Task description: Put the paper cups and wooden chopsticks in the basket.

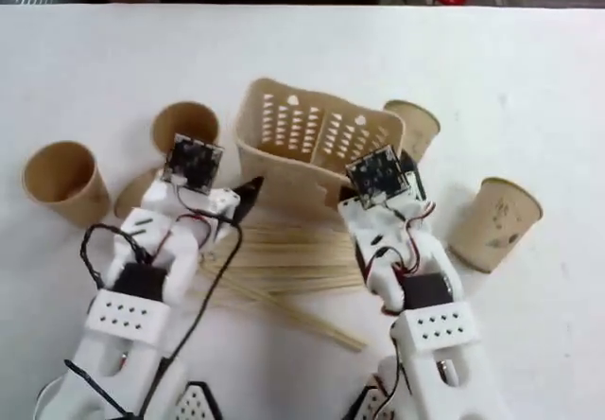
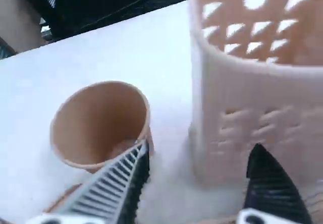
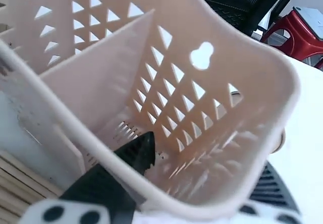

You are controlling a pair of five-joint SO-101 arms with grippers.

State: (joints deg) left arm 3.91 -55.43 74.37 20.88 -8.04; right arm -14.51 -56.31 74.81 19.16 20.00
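The perforated beige basket (image 1: 312, 141) stands mid-table, and wooden chopsticks (image 1: 284, 269) lie in a loose pile in front of it. Paper cups stand at the far left (image 1: 64, 182), behind my left arm (image 1: 184, 127) and on the right (image 1: 413, 127) (image 1: 493, 221). My left gripper (image 2: 197, 183) is open, between the nearest cup (image 2: 101, 123) and the basket wall (image 2: 252, 108), touching neither. My right gripper (image 3: 202, 173) is open astride the basket rim (image 3: 75, 128). Its black finger (image 3: 133, 156) is inside and the other is outside.
A tan shape (image 1: 137, 191), perhaps a tipped cup, lies half hidden by my left arm. A divider (image 3: 101, 67) splits the basket inside. The table's far edge meets dark furniture and a red stool (image 3: 298, 27). Open tabletop lies behind the basket.
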